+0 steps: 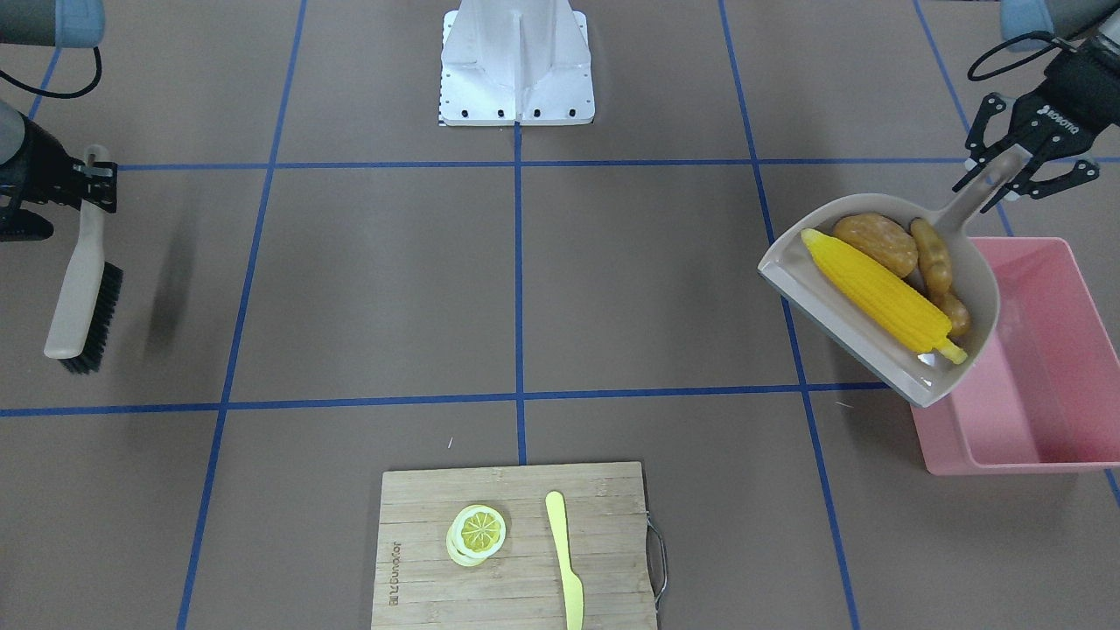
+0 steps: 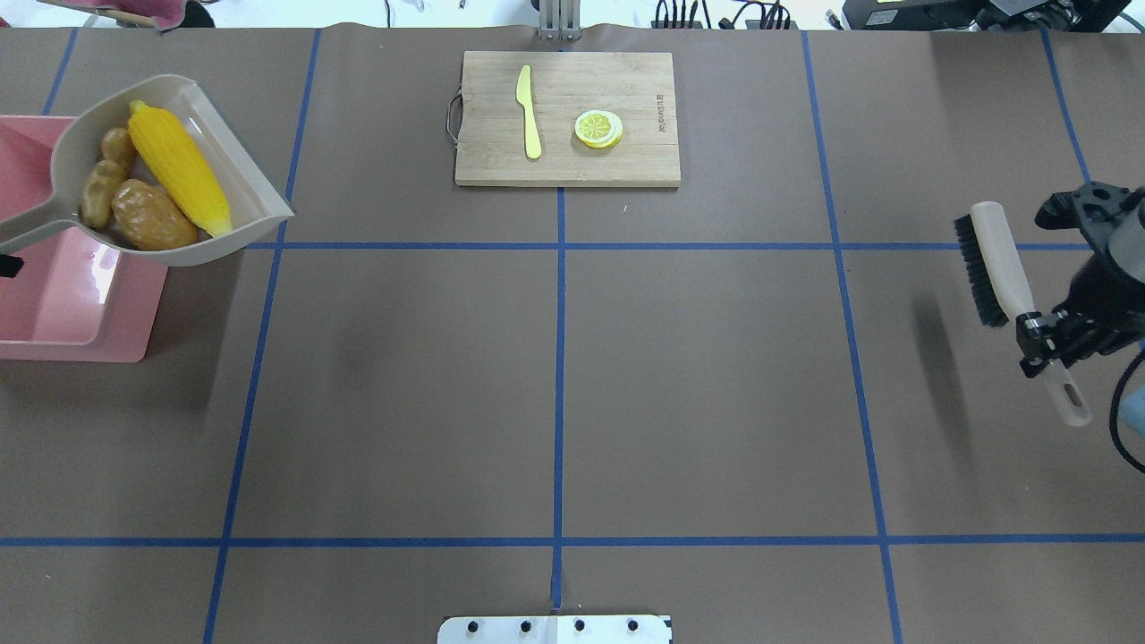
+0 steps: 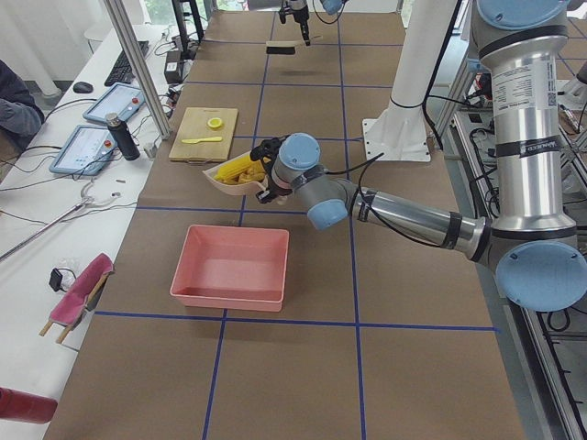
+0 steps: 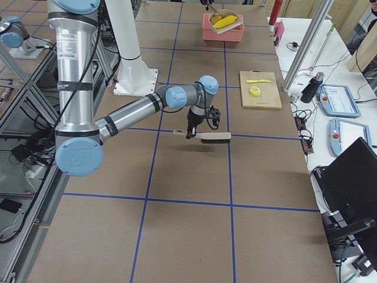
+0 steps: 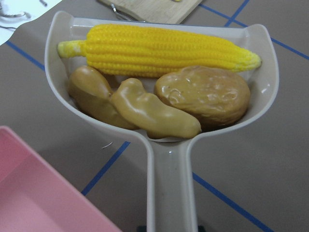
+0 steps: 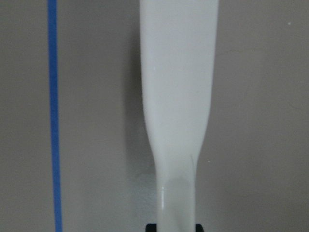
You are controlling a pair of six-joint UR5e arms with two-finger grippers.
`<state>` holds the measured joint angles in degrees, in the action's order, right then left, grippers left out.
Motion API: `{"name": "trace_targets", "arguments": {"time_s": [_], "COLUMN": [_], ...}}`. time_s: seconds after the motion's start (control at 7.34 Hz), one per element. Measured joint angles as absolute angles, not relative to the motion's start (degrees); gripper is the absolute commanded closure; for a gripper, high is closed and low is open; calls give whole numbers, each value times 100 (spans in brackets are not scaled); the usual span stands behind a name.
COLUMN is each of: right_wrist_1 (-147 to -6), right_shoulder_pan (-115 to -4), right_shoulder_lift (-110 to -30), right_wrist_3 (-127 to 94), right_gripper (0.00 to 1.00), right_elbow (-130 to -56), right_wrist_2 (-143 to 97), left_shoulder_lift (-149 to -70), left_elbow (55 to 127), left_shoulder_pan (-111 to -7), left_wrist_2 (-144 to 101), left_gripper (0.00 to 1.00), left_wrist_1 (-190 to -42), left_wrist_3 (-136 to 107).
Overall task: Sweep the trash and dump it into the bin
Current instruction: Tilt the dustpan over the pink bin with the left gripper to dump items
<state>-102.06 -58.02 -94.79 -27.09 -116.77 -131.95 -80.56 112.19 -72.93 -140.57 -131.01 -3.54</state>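
A beige dustpan (image 2: 241, 192) hangs raised by the corner of the pink bin (image 2: 54, 304) and overlaps it in the overhead view. In the pan lie the yellow corn cob (image 2: 179, 165), the brown potato (image 2: 152, 226) and the tan ginger root (image 2: 103, 179). My left gripper (image 1: 1019, 171) is shut on the pan's handle (image 5: 171, 183). The bin (image 1: 1041, 367) holds nothing that I can see. At the table's other end my right gripper (image 2: 1042, 335) is shut on the handle of a black-bristled brush (image 2: 993, 264), which is held off the table.
A wooden cutting board (image 2: 626, 165) at the table's far middle carries a lemon slice (image 2: 598, 128) and a pale yellow knife (image 2: 529, 112). The white robot base (image 1: 516, 66) stands at the near middle. A side table with tablets (image 3: 87, 147) runs along the far side.
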Motion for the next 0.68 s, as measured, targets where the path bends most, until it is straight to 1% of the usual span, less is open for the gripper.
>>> {"name": "trace_targets", "arguments": {"time_s": [0.27,0.41,0.68], "right_wrist_1": [-9232,-8733,-8014], "right_shoulder_pan": [-5896,-5946,-5988], "right_shoulder_lift": [-10406,-10674,-10850], "right_wrist_3": [-2404,-2233,-2088], "right_gripper": [100,100,100], "right_elbow": [-11450,-11171,-10637], "right_wrist_2": [-13273,-13275,-13218], "left_shoulder_lift": [-7931,-7914,-7905], "left_elbow": [11144,11111,11020], "left_shoulder_pan": [-7739,-7829,-8144], "left_wrist_2": [-14422,-14463,-14484], "left_gripper": [100,100,100], "left_wrist_1": [-12762,-12641,-12212], "left_wrist_3": [-143,77,540]}}
